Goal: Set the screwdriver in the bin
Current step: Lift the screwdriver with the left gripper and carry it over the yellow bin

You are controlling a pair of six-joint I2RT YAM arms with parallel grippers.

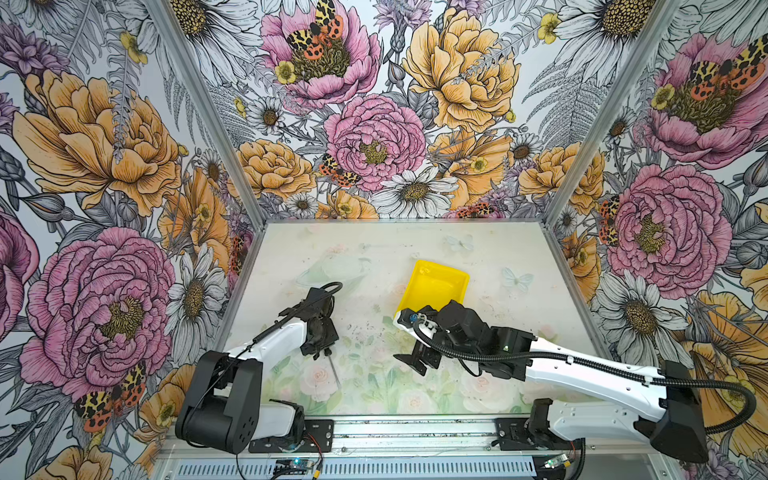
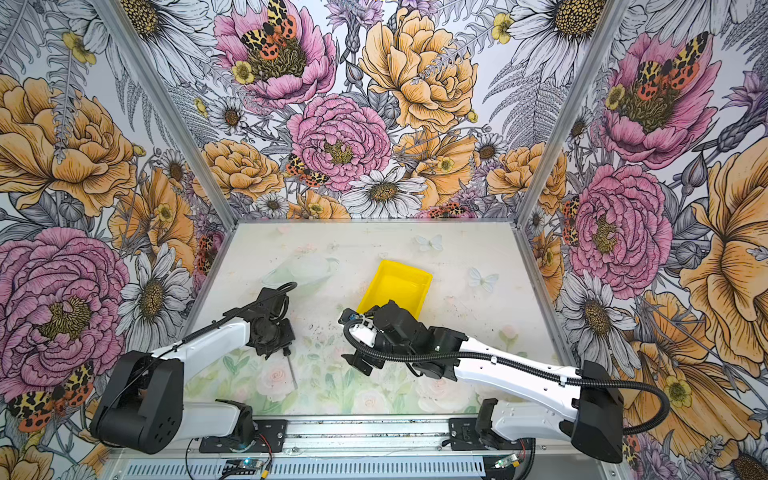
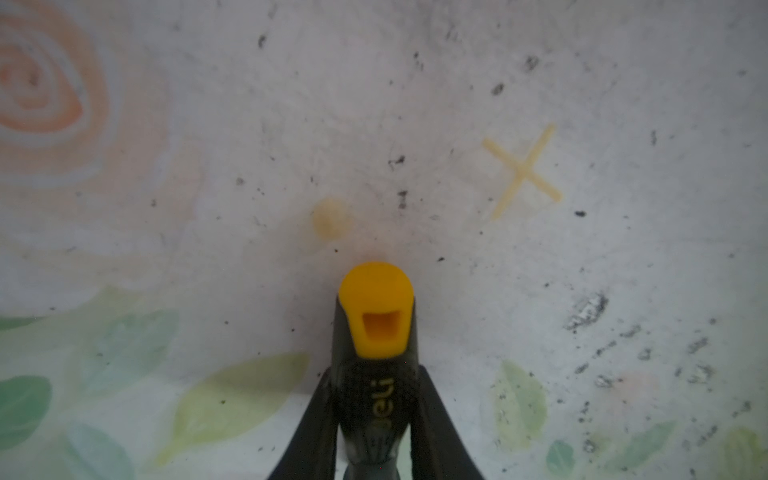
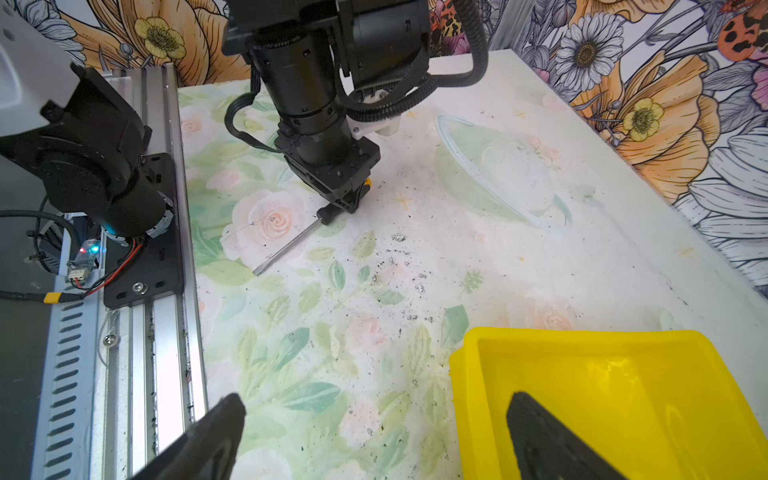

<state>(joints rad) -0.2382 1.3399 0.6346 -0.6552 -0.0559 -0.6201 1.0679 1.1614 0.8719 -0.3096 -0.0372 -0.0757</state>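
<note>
Left claw point(image 3: 376, 419): clenched on the screwdriver point(image 3: 376, 316), at its black handle.
Handling: likely light, stiff; shaft slippery.
Right claw point(image 4: 376, 403): released.

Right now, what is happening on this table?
The left gripper is shut on the handle of the screwdriver, whose shaft seems to rest on the table, not yet lifted. The bin is empty. The right gripper is open, holding nothing, near the bin.
</note>
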